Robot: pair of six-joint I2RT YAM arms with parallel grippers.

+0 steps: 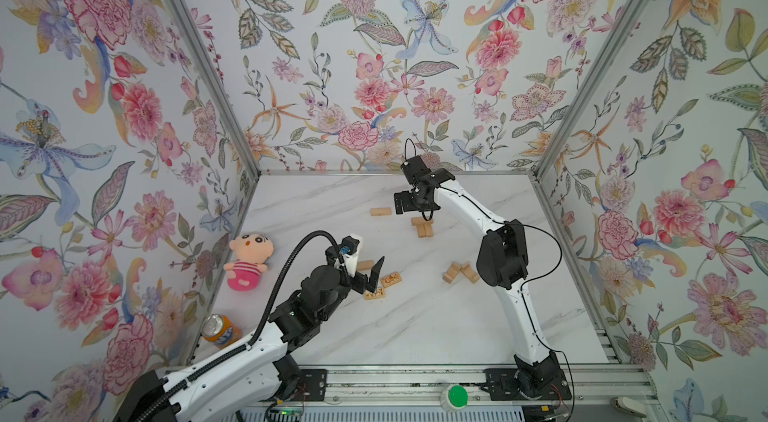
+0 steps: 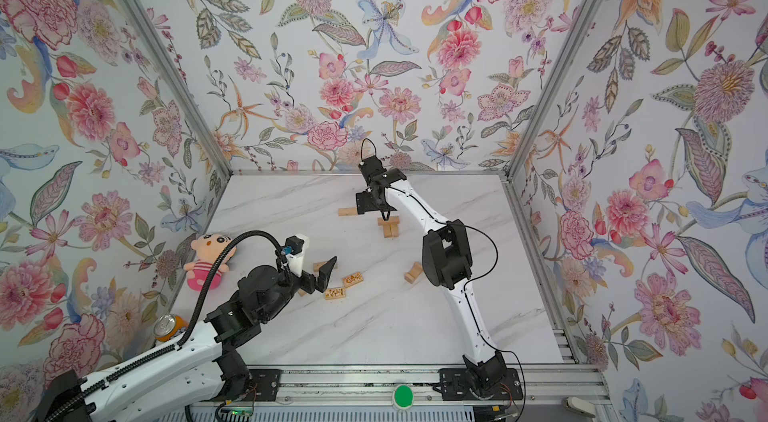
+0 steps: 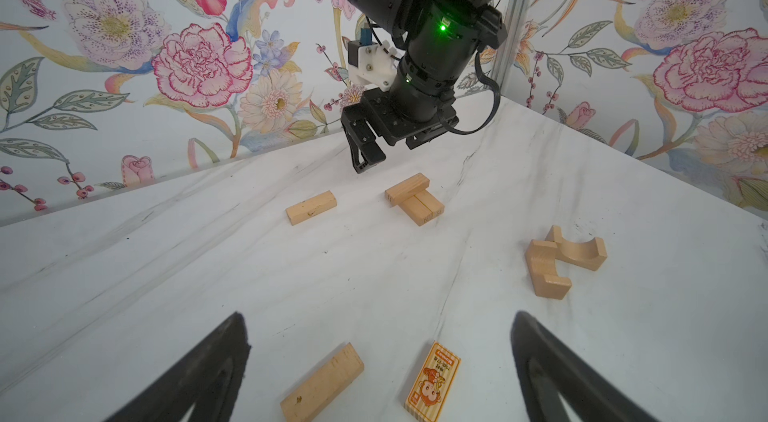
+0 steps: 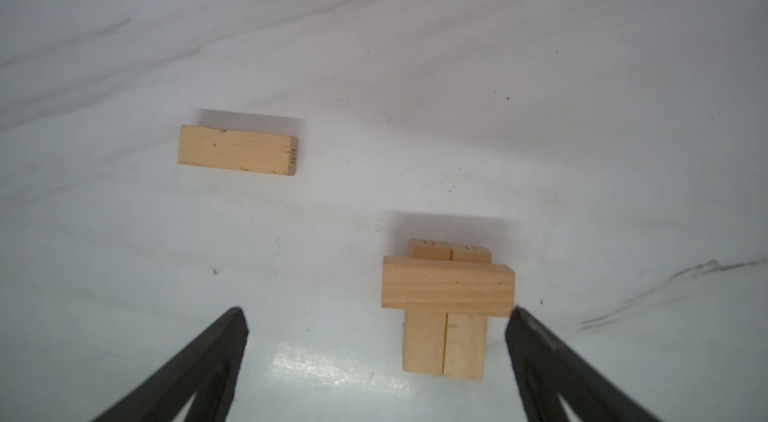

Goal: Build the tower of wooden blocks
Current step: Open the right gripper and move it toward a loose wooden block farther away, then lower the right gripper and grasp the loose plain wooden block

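Black fingers (image 3: 216, 362) of the left gripper (image 3: 379, 315) fill the near edge of the left wrist view. They're spread wide w/ nothing btwn them. A plain block (image 3: 322, 382) and a printed block (image 3: 432, 382) lie on the table just ahead, so I read it as lined up for a pick.

Right gripper (image 4: 377, 310) hangs over the tower (image 4: 448, 287) toward the far side of the table. Its jaws are also wide apart and empty, one tip just beside the top block's end.

Tower is two blocks side by side, touching, w/ one laid crosswise on top. Crossing the layers ties the base pair together, I reckon. A lone block (image 4: 237, 150) sits near it, prob. the handiest next piece. Two arched pieces (image 3: 548, 274) touch each other, well apart from the stack.

Table (image 1: 415, 324) is smooth white marble-look w/ grey veins. Walls (image 1: 332, 46) on three sides carry loud floral paper. Doll (image 1: 245, 260) and drink can (image 1: 220, 330) sit at the left edge, away from the work.
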